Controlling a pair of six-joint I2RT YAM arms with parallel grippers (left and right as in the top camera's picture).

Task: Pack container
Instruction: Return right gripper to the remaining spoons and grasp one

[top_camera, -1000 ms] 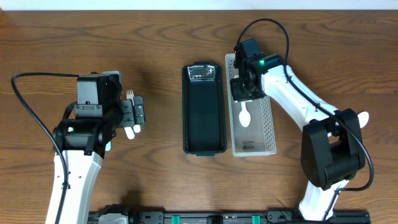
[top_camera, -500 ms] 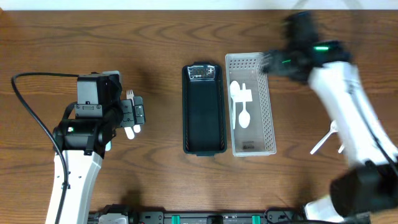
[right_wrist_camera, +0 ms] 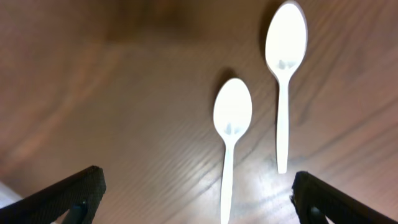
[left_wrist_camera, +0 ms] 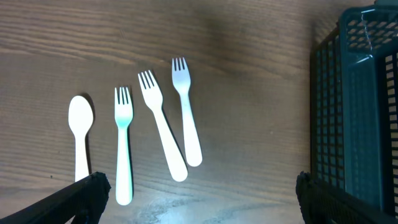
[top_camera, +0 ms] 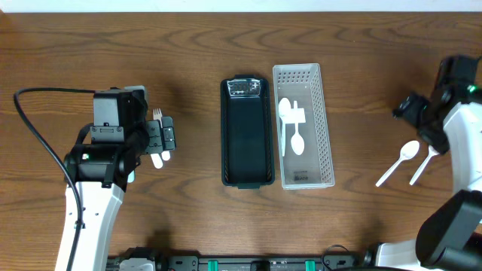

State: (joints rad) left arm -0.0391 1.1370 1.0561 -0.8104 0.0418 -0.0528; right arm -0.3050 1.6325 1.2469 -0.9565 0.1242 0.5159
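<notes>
1. Fingers (left_wrist_camera: 78,199) of the left gripper (top_camera: 166,140) stand wide apart with nothing between them. This gripper hangs well to the left of the white basket (top_camera: 325,113), past the black basket (top_camera: 247,150).
2. Below that gripper, on the wooden table (top_camera: 361,53), lie three forks (left_wrist_camera: 161,127) and one short spoon (left_wrist_camera: 81,134), all white and all well left of the white basket. They lie side by side, tines and bowl pointing the same way. The handle ends of the two forks nearest the black basket come close without touching.
3. The black basket stands just beside the white basket on its left, long sides parallel. Something pale and glossy lies at its end away from the robot, too small to identify.
4. The white basket, the container for packing, holds two stowed spoons (top_camera: 289,124) around its middle. They lie lengthwise and close together, bowls at opposite ends. Whether they touch cannot be told.
5. The right gripper (right_wrist_camera: 198,183) has its fingers (right_wrist_camera: 68,199) spread wide too, holding nothing. It hovers well to the right of the white basket, close to the table's right edge.
6. Two loose spoons (right_wrist_camera: 231,124) lie on the table, right of the white basket and beneath the right gripper. They are parallel and apart, bowls pointing the same way, one set a little further along than the other.
</notes>
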